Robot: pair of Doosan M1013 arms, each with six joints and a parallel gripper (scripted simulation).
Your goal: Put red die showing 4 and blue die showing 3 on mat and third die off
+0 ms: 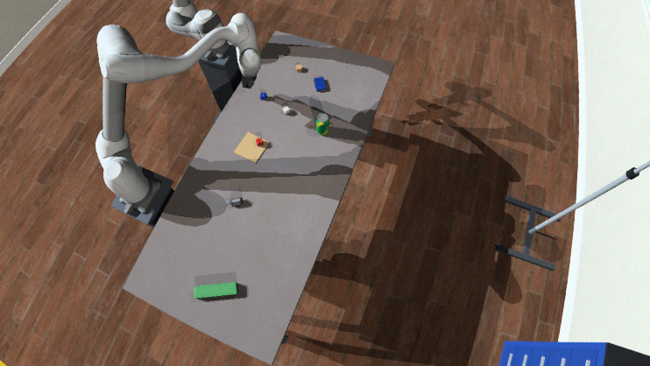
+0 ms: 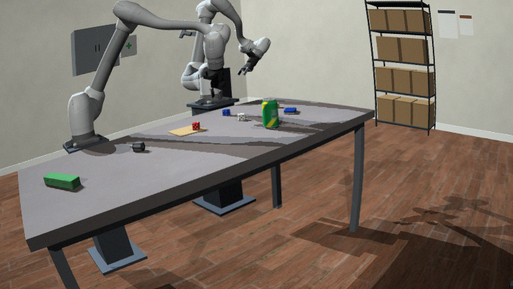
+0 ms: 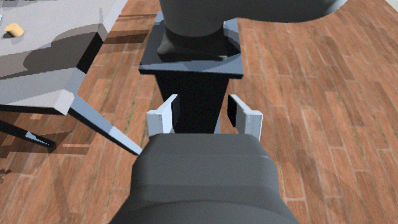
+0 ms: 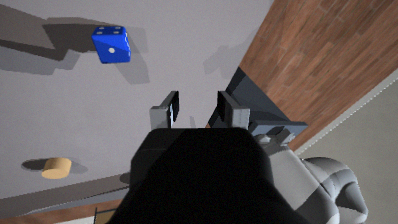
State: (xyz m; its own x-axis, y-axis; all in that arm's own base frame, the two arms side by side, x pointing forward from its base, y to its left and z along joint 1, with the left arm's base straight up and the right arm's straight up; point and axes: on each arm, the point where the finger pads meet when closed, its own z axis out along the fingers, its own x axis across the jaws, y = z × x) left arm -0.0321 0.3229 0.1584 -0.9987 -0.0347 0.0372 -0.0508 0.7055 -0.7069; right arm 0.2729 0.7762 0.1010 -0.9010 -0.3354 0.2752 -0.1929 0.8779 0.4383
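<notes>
The red die (image 1: 258, 142) (image 2: 196, 126) sits on the tan mat (image 1: 247, 151) (image 2: 179, 131), near one corner; its top number is too small to read. The blue die (image 1: 263, 96) (image 2: 226, 112) (image 4: 111, 47) lies flat on the table off the mat, with one pip on top and four pips on a side. The white die (image 1: 286, 109) (image 2: 240, 116) is off the mat. My right gripper (image 4: 198, 100) is open and empty above the table's edge beside the blue die. My left gripper (image 3: 203, 104) (image 2: 243, 71) is open and empty, raised away from the dice.
A green can (image 1: 322, 124) (image 2: 269, 114) stands beyond the white die. A blue box (image 1: 320, 83) (image 2: 290, 110) and a tan cylinder (image 1: 299, 67) (image 4: 56, 168) lie toward the far end. A dark metal piece (image 1: 236, 201) (image 2: 138, 146) and a green block (image 1: 215, 290) (image 2: 61, 180) lie on the mat's other side.
</notes>
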